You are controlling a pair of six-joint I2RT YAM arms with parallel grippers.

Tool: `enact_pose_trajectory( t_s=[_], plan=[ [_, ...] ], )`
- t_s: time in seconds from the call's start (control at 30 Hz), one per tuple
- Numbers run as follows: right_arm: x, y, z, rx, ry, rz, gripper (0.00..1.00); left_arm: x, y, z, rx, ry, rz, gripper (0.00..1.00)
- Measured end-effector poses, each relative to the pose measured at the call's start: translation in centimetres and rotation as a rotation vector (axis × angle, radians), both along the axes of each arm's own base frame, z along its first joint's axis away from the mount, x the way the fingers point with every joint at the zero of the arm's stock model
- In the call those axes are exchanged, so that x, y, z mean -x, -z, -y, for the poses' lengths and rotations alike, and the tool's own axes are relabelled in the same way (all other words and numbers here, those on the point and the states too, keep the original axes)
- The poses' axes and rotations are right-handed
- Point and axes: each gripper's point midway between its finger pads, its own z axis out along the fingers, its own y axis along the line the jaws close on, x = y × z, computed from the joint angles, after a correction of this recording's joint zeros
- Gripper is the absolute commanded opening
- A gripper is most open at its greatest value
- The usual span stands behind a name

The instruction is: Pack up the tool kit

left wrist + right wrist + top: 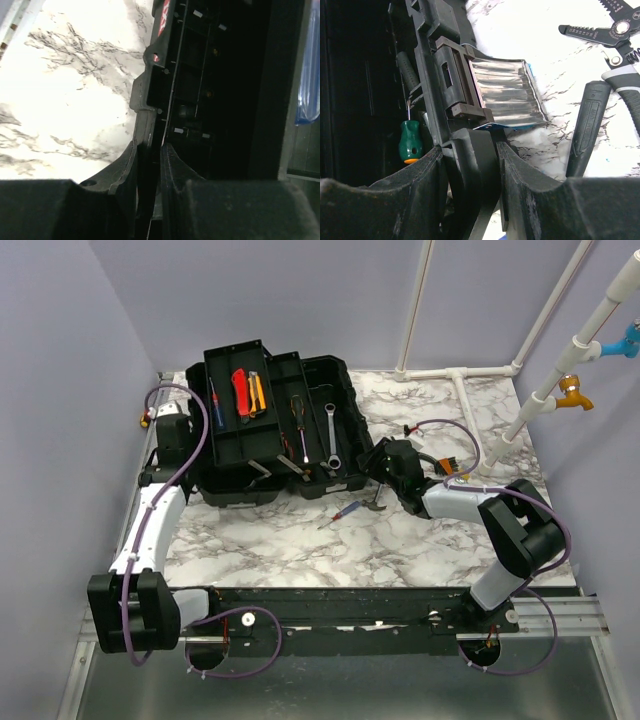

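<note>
Top view, I see the open toolbox (345, 400) at the table (300, 550) rear-left corner, screwdriver (341, 513) loose at its front, left wrist, left tool (149, 147) pinching toolbox wall, right wrist, right tool (470, 145) clamped on wall below latch (505, 92), pliers (615, 30) nearby.

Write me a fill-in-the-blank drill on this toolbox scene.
1. The toolbox lies ___.
2. The green-handled screwdriver lies ___ the toolbox.
3. The wire strippers lie outside it, on the marble ___.
4. The left gripper and right gripper both clamp walls of the ___.
Missing words: open; inside; table; toolbox.
</note>
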Motion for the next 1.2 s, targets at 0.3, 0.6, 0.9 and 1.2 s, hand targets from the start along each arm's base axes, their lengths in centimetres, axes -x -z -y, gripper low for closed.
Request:
enact_pose_trajectory(
  t_s=[0.3,0.6,0.9,1.2],
  plan=[
    [-0.2,-0.1,0.1,0.007,0.007,0.008,0.01,-0.3,4.8,-0.7,0.285,-0.041,0.089,0.00],
    [-0.3,-0.3,0.1,0.007,0.006,0.013,0.01,-0.4,5.0,-0.9,0.462,-0.036,0.138,0.00],
    [-0.2,0.0,0.2,0.014,0.009,0.004,0.01,-0.8,2.8,-1.1,0.498,-0.038,0.163,0.00],
    [-0.2,-0.2,0.1,0.018,0.001,0.012,0.01,-1.6,-10.6,2.7,0.372,0.126,0.397,0.00]
  ],
)
